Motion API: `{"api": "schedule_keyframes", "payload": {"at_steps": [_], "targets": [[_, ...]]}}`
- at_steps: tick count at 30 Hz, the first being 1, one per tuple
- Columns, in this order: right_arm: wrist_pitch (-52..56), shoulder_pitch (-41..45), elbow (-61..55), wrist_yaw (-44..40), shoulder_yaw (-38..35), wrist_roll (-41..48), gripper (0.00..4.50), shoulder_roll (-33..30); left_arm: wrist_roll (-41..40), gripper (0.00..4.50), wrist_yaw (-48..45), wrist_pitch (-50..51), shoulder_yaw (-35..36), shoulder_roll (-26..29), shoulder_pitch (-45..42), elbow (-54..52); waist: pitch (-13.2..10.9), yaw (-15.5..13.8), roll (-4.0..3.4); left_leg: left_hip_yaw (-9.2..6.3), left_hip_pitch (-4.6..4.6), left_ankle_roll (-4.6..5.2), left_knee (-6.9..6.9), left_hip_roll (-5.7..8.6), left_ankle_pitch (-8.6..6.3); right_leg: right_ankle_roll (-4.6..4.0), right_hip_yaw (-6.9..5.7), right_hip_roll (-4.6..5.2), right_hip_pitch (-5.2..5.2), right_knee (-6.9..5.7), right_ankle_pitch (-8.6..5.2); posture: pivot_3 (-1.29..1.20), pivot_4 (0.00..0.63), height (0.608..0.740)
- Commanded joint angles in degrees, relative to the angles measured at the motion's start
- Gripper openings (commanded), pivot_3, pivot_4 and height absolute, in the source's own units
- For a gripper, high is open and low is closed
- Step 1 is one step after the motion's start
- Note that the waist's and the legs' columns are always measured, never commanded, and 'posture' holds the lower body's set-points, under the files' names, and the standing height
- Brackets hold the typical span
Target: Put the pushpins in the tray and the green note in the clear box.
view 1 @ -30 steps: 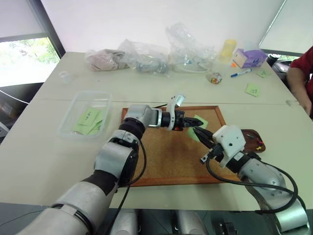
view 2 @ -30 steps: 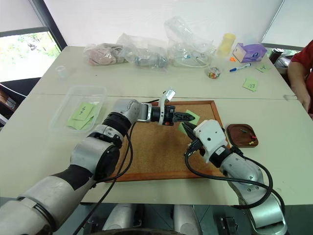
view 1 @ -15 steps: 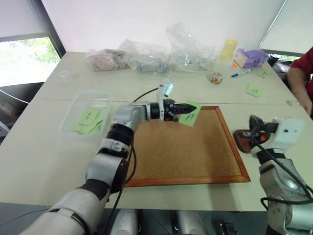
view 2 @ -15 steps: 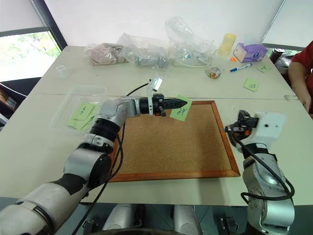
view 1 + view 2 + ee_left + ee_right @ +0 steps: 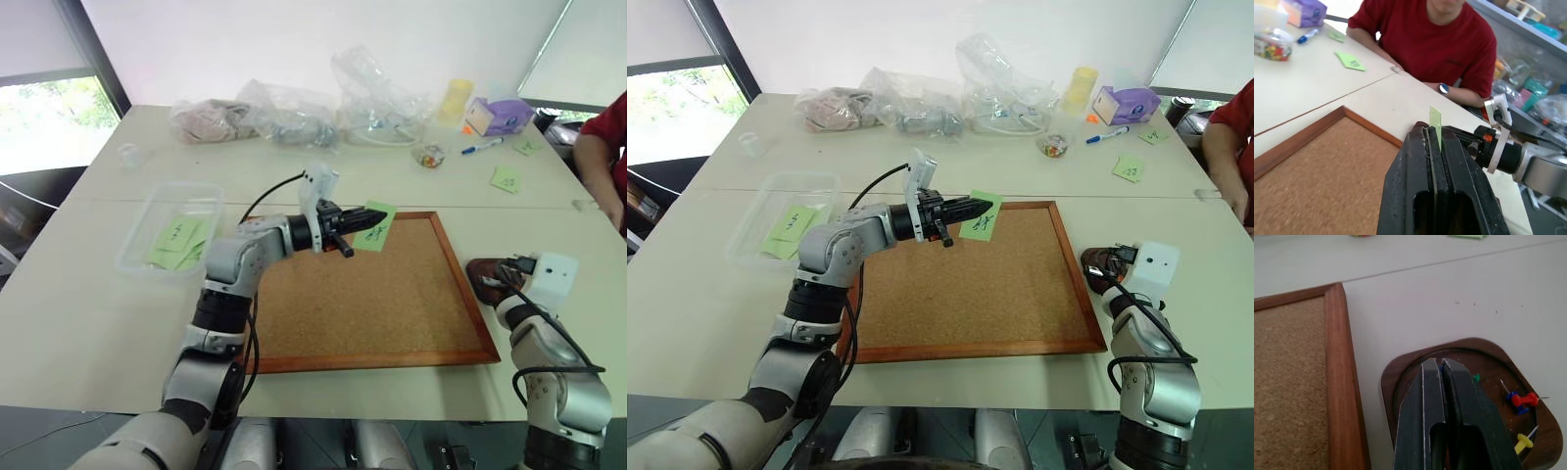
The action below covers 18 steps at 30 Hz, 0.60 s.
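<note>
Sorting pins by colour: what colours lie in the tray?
Red, blue, yellow and green pushpins in the tray, clearest in the right wrist view.

Note (image 5: pixel 980 214): light green, dark scribble. Tray (image 5: pixel 1415 367): dark brown wood. Pushpins (image 5: pixel 1522 399): red, blue, yellow, green. Cork board (image 5: pixel 377 294): speckled tan, reddish-brown frame. Table (image 5: pixel 98 323): off-white. Box (image 5: pixel 147 220): clear, green notes inside. End effector fingers (image 5: pixel 1459 196): black.

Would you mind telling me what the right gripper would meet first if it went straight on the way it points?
Probably the tray: the right gripper, jaws shut, points at its inner floor beside the pushpins.
</note>
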State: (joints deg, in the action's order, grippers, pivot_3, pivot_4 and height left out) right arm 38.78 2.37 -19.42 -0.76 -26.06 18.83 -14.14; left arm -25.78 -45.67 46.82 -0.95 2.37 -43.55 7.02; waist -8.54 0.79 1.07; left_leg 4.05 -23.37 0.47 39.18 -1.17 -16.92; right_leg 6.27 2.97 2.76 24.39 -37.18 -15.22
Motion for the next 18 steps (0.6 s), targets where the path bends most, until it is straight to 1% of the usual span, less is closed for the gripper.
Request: {"api": "schedule_keyframes", "payload": {"at_steps": [1, 3, 5, 7, 10, 18], "targets": [[-1.0, 0.5, 0.1, -0.2, -0.3, 0.3, 0.28, -0.3, -1.7, 0.03, 0.4, -0.3, -0.2, 0.6, -0.4, -2.5, 0.0, 0.0, 0.00, 0.00, 0.00, 0.00, 0.00, 0.00, 0.00, 0.00, 0.00, 0.00, 0.00, 0.00, 0.00, 0.00, 0.150, 0.737], [-1.3, 0.4, 0.3, -0.2, -0.3, 0.2, 0.93, -0.3, -1.9, 0.00, 0.3, -0.4, -0.5, 1.2, -0.4, -2.5, 0.0, 0.0, 0.00, 0.01, 0.00, 0.00, 0.00, 0.00, 0.00, 0.00, 0.00, 0.00, 0.00, 0.00, 0.00, 0.00, 0.150, 0.737], [-1.4, 0.4, 0.3, -0.1, -0.7, 0.3, 1.90, -0.4, -2.1, 0.00, 0.3, -0.6, -0.5, 1.7, -0.5, -2.1, 0.0, 0.0, 0.00, 0.01, 0.00, 0.00, 0.00, 0.00, 0.00, 0.00, 0.00, 0.00, 0.00, 0.00, 0.00, 0.00, 0.150, 0.737], [-1.4, 0.4, 0.2, 0.0, -0.9, 0.4, 2.98, -0.5, -2.3, 0.00, 0.3, -0.9, -0.6, 2.0, -0.6, -1.8, 0.0, 0.0, 0.00, 0.00, 0.00, 0.00, 0.00, 0.00, 0.00, 0.00, 0.00, -0.01, 0.00, 0.00, 0.00, 0.00, 0.150, 0.737], [-1.7, 0.0, -0.4, 0.3, -1.2, 0.4, 4.47, -0.3, -2.5, 0.00, 0.3, -1.0, -0.8, 2.2, -0.5, -1.8, 0.0, 0.0, 0.00, 0.01, 0.00, -0.01, 0.00, 0.00, 0.00, 0.00, 0.00, -0.01, 0.00, 0.00, 0.00, 0.00, 0.150, 0.737], [-3.1, -0.6, -2.9, 0.4, -2.8, 2.7, 4.47, 0.7, -2.6, 0.00, 0.2, -1.6, -0.3, 2.8, -0.8, -1.2, 0.0, 0.0, 0.00, 0.01, 0.00, -0.01, 0.00, 0.00, 0.00, 0.00, 0.00, -0.01, 0.00, 0.00, 0.00, 0.00, 0.150, 0.737]]}}
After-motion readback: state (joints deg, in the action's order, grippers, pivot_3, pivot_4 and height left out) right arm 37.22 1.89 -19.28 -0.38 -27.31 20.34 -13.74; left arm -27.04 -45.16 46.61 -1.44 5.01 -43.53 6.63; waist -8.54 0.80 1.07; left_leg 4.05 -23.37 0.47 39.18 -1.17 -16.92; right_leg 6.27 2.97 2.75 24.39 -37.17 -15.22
